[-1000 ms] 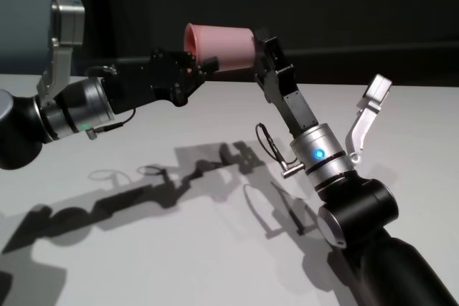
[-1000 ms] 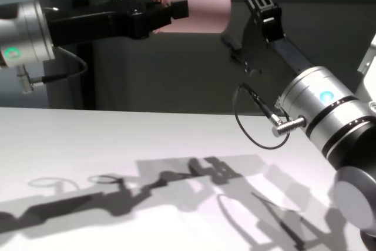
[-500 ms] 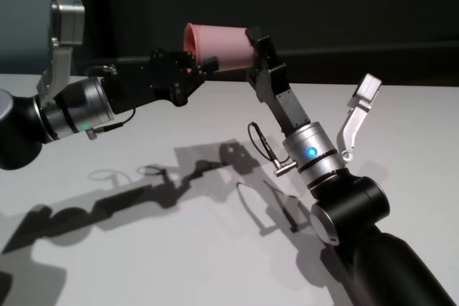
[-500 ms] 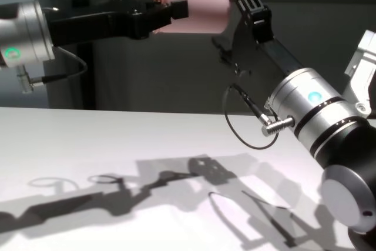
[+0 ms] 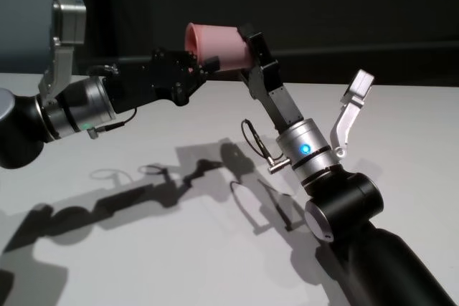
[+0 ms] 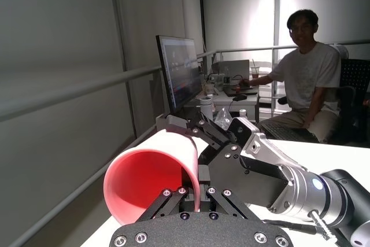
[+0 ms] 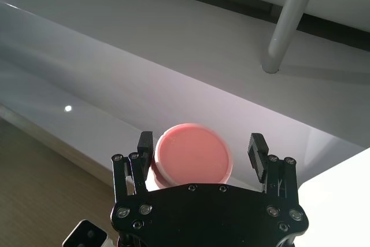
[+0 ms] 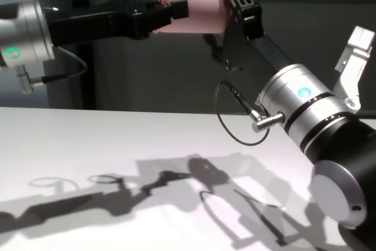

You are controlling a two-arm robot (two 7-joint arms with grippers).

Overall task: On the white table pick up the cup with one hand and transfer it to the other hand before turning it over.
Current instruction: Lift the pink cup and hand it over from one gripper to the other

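Left gripper (image 5: 203, 66) pinching the rim of the cup (image 5: 219, 44), held on its side high above the white table (image 5: 143, 249), right gripper (image 7: 201, 150) spread wide, one finger either side of the cup's flat base, cup's inside looks empty

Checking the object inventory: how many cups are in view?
1. The pink cup is held on its side above the white table by the left gripper, base toward the open right gripper.
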